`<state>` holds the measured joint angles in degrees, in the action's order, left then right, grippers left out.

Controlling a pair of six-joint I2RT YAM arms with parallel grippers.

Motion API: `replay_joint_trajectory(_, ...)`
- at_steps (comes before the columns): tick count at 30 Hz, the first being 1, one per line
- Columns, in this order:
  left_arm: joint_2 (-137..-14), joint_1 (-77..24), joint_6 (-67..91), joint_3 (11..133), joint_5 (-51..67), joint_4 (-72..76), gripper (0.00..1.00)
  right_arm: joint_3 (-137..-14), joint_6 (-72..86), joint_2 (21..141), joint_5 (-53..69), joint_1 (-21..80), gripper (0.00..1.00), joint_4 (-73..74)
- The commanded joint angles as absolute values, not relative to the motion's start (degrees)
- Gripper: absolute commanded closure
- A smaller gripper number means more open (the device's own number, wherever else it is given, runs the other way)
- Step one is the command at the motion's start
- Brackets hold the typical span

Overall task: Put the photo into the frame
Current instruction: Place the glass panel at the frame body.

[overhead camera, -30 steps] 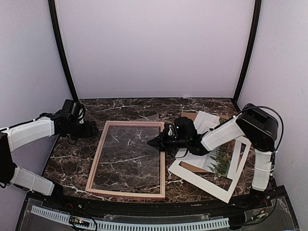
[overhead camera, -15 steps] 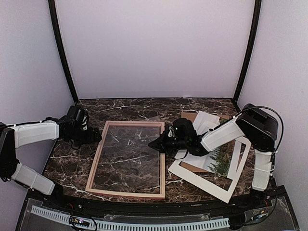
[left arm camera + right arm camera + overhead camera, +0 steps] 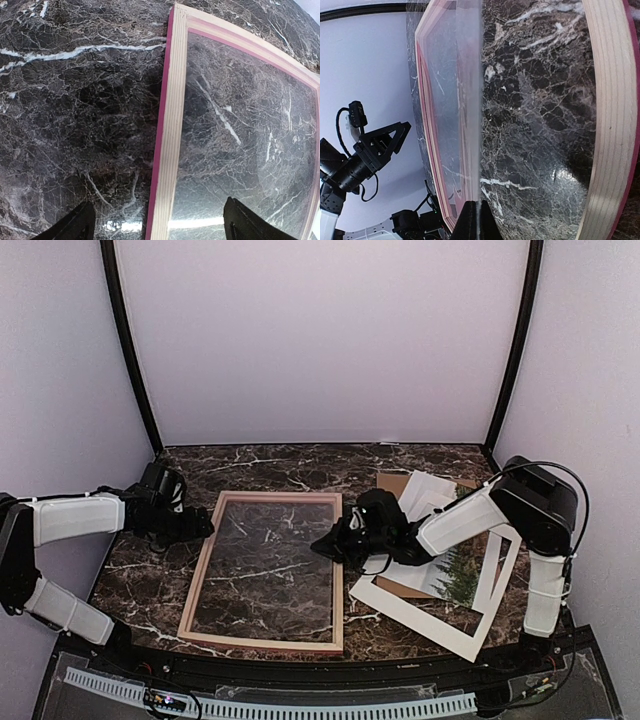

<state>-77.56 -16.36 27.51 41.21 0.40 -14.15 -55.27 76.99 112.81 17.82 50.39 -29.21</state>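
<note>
Between the spread fingertips [image 3: 70, 227] of the left tool [image 3: 195, 527], which stands wide apart and grasps nothing, runs the left rail of the large rectangular pink-red wooden picture frame [image 3: 167, 150]. The frame lies flat with its light tan wood back up on the dark white-veined marble table [image 3: 250, 460]. Whether this tool touches the rail cannot be told.

At the frame's opposite long rail sits the right tool [image 3: 320, 543], clenched. In its wrist view its fingertips [image 3: 475, 220] pinch the near edge of a clear transparent pane [image 3: 470, 100], which lies within the frame's opening, and the marble shows through it. The tan rail is just beside this tool on one side.

Behind the right tool, past its wrist and well apart from the frame, lies the rectangular paper photo [image 3: 460, 575] of green conifers. It is seen through the opening of a flat white mat border [image 3: 410, 610] that rests over it, with a brown cardboard backing board [image 3: 395, 483] beneath. The photo is not in the frame.
</note>
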Motion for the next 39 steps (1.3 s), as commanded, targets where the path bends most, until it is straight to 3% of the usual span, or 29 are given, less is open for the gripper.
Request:
replay_joint_trajectory(1,-76.6,-16.6,27.7,40.7,0.6,-13.2,0.08,-56.7,76.0,112.3,16.7,51.3,1.0,-29.3)
replay_joint_trajectory(22,-77.1,-16.6,27.4,40.3,-0.6,-13.1,0.09,-58.8,74.4,114.2,16.9,52.0,1.0,-27.7)
replay_joint_trajectory(39,-78.2,-16.9,27.4,39.6,4.3,-10.4,0.09,-63.1,69.5,115.9,17.1,52.1,0.73,-21.1)
